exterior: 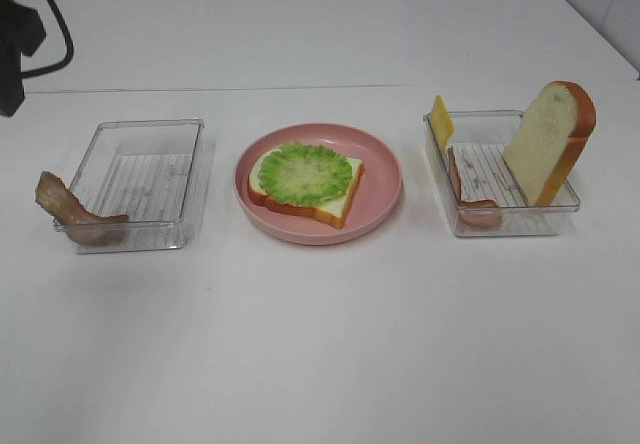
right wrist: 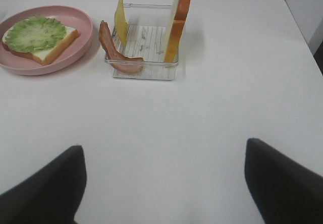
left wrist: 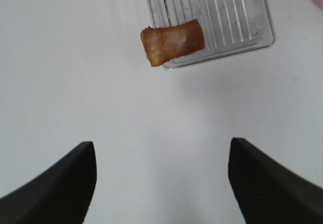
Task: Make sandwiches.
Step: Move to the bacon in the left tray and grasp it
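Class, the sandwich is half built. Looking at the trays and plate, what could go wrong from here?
1. The left bacon strip hangs over the left tray's rim; grasping it could drag the tray or drop the strip on the table.
2. The upright bread slice leans on the right tray's wall and may topple when gripped.
3. The lettuce leaf lies loose on the plated slice; a rough placement might shift it.

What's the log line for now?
plate: lettuce on bread; left tray: bacon over rim; right tray: second bacon, cheese, upright slice; left gripper open; right gripper open
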Controlling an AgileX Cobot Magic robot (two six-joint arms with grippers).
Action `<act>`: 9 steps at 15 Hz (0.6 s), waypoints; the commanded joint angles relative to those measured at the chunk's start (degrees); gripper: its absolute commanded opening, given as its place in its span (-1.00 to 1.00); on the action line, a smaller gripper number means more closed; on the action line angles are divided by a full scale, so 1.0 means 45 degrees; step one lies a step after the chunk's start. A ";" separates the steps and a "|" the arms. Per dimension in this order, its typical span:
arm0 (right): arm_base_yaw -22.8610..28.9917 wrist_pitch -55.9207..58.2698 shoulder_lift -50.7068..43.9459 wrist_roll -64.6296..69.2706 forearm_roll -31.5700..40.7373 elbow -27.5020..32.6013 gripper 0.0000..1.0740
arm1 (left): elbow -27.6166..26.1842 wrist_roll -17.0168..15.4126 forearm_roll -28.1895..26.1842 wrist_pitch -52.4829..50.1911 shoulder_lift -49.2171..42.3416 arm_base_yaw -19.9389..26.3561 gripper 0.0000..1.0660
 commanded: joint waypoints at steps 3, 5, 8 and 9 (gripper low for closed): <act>-0.0051 -0.0140 -0.0166 -0.0064 -0.0038 0.0064 0.50 | 0.0293 -0.0344 -0.0535 -0.0713 0.0700 0.0777 0.32; -0.0051 -0.0140 -0.0166 -0.0064 -0.0038 0.0064 0.50 | 0.0293 -0.0293 -0.0955 -0.1222 0.1031 0.1413 0.32; -0.0051 -0.0140 -0.0166 -0.0064 -0.0038 0.0064 0.50 | 0.0293 0.0166 -0.1592 -0.2419 0.2279 0.2317 0.32; -0.0051 -0.0140 -0.0166 -0.0064 -0.0038 0.0064 0.50 | 0.0293 0.0191 -0.1592 -0.2597 0.2648 0.2419 0.32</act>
